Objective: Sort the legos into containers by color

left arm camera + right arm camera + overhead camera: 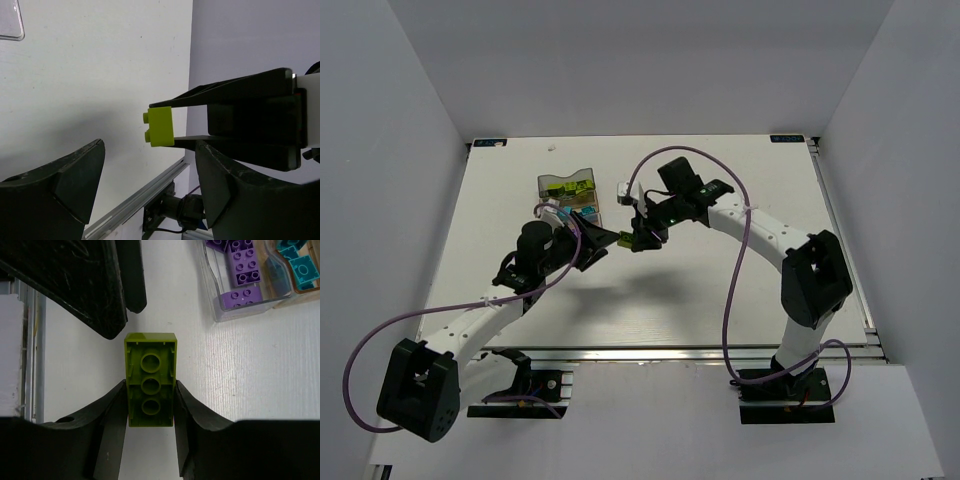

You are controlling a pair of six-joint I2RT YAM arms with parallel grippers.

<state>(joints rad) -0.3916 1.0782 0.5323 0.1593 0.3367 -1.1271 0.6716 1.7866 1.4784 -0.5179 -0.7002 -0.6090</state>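
One lime green brick [150, 385] is the thing to watch. The right tool [150, 392] is closed on its two long sides and holds it off the surface [240, 390], near the containers [216, 300], where purple bricks [243, 265] and cyan bricks [302, 270] lie. In the right wrist view you see its hollow underside. Expect it to be light, stiff and smooth, so it may slip or turn if you pinch a corner. Take the flat side walls on the free half, not the studs. The left tool [150, 145] stands open in front of it, holding nothing.
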